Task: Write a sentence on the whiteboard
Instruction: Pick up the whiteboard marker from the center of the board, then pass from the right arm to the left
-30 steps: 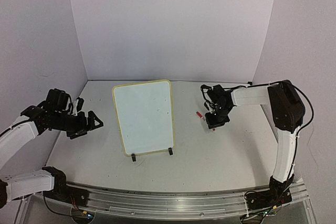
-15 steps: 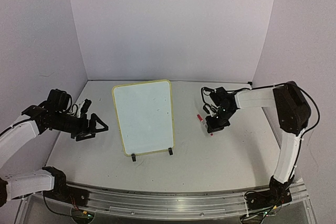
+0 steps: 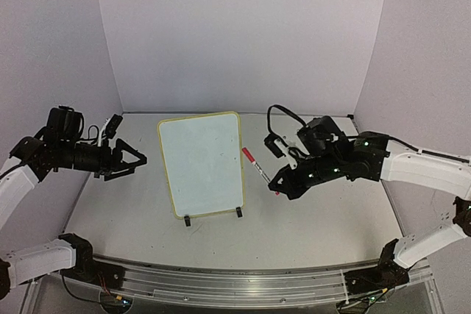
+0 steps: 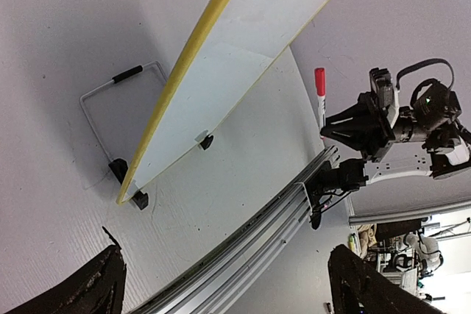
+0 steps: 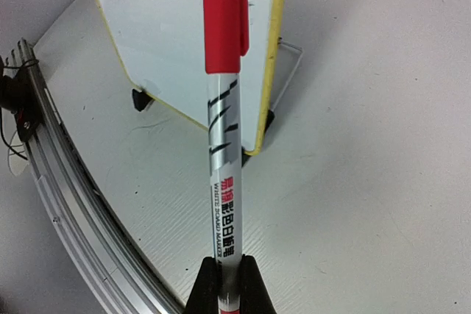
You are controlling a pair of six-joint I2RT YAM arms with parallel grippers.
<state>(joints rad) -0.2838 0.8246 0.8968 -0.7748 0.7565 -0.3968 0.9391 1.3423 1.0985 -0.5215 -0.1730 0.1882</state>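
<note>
The whiteboard stands tilted on two small black feet in the middle of the table, white with a thin yellow rim. It also shows in both wrist views. The sentence is not in view; the board's face looks plain white. My right gripper is shut on the tail of a silver whiteboard marker, whose red cap points up-left near the board's right edge, off the table. My left gripper hovers open to the left of the board, holding nothing.
A thin wire stand props the board from behind. An aluminium rail runs along the table's near edge. Purple walls close in the back and both sides.
The right gripper shut on the marker that lay on the table, lifted it and swung it left toward the board. The left gripper drew back a little and rose.
</note>
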